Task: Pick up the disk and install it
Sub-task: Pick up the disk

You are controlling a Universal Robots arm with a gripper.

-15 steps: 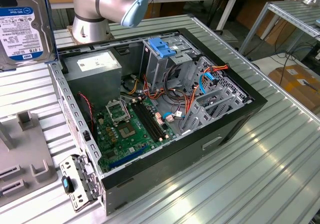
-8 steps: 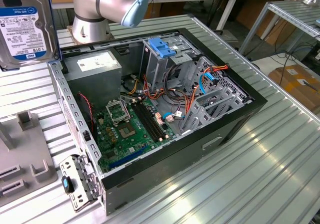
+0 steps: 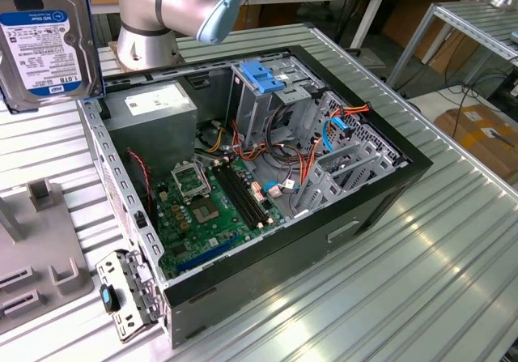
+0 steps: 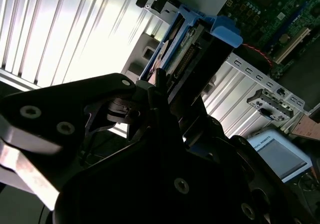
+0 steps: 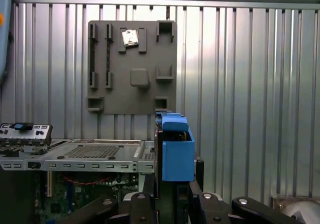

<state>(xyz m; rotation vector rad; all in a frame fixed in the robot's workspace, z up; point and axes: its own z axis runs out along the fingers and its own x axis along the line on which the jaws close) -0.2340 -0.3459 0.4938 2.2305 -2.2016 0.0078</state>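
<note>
while aloft beside the computer case [image 3: 356,216], disk [image 3: 44,42] (white-and-blue label [image 3: 39,58]) pinched in the end effector [image 5: 174,186]

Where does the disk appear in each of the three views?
Exterior view: the disk, label facing the camera, at the exterior view's upper left.
Second wrist view: edge-on, blue rail toward the motherboard.
First wrist view: edge-on, blue rail before the ribbed table.
Shared landmark: the motherboard.

The silver disk [image 3: 44,42] bears a white-and-blue label [image 3: 36,58] and blue rails [image 5: 177,154].
</note>
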